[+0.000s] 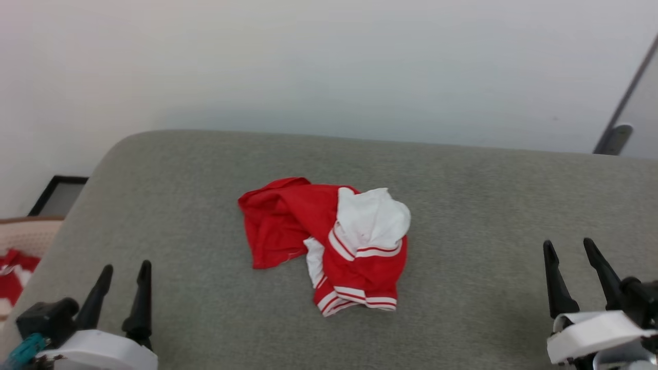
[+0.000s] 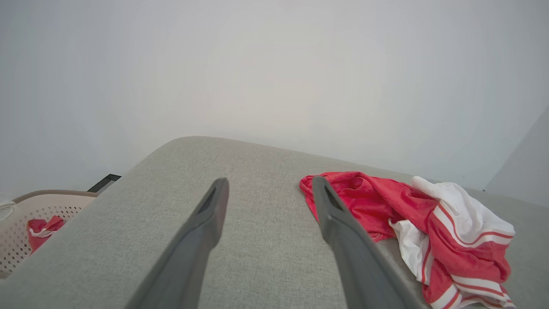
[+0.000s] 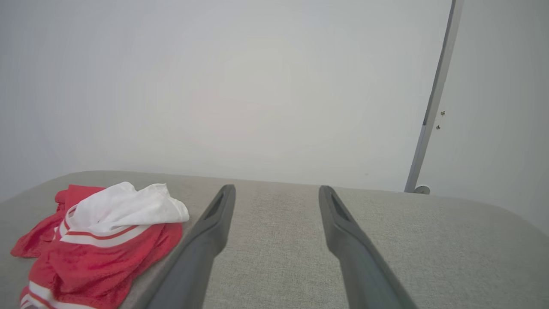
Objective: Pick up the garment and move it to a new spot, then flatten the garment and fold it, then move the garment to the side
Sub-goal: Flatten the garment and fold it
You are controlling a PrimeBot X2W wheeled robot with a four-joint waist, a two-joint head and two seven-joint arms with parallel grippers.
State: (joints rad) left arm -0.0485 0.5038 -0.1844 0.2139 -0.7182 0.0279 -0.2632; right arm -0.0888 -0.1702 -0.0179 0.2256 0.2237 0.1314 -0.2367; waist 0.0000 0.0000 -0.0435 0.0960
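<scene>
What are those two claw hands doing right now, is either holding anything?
Left gripper: open, holding nothing, clear of the garment.
Right gripper: open, holding nothing.

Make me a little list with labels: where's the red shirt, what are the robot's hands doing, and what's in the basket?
garment: crumpled red and white heap, middle of the surface
surface: grey fabric cushion top
left gripper: open, empty, apart from the garment
right gripper: open, empty, apart from the garment
basket: pale, perforated, off the left end, holding a small red-and-white cloth
</scene>
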